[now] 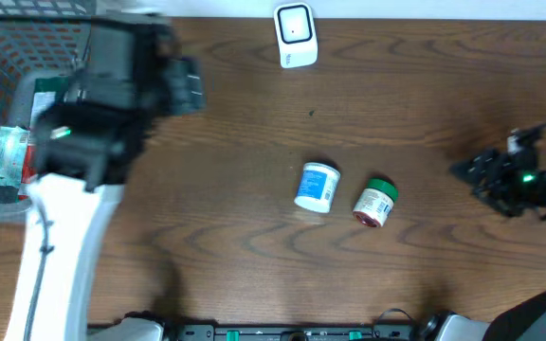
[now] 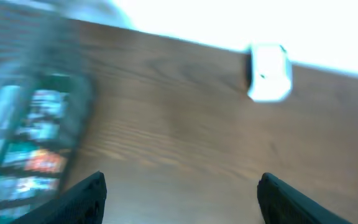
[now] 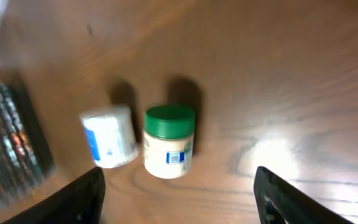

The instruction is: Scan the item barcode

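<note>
**A:** Which item goes to the scanner (image 1: 295,36)?

**B:** Likely one of two small jars near the middle of the worktop (image 1: 207,142). There's the white jar (image 1: 317,187) and, just beside it toward the right edge, the green jar (image 1: 375,202). The scanner sits at the far edge.

**A:** How will they handle?

**B:** Light, I'd judge. They look like rigid plastic, smooth and round, so they could roll or slip. They seem to stand upright. Take one across the body, below the lid, and keep the label uncovered.

**A:** And the jaws?

**B:** The right jaws hang near the right edge, well apart from the jars, spread wide and holding nothing. The left jaws hover by the basket (image 1: 8,66) at the far-left corner. They are also wide and empty and touch nothing, though that view is blurred.
</note>
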Action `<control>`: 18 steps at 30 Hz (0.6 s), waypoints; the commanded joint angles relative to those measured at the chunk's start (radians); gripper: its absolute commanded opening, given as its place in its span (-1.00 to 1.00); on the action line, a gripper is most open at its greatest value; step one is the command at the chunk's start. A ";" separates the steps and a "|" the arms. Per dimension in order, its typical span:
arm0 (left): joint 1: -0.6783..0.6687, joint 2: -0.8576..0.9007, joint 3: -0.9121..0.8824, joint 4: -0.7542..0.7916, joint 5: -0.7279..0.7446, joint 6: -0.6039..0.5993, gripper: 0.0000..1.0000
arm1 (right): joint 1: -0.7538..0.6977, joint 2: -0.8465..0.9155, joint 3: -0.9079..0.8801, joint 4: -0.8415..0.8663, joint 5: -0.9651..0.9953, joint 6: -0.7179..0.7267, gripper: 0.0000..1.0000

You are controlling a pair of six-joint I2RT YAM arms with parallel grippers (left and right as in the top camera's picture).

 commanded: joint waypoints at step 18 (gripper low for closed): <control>0.747 0.133 0.019 0.189 0.100 0.061 0.86 | 0.206 0.000 -0.322 0.304 0.245 0.175 0.98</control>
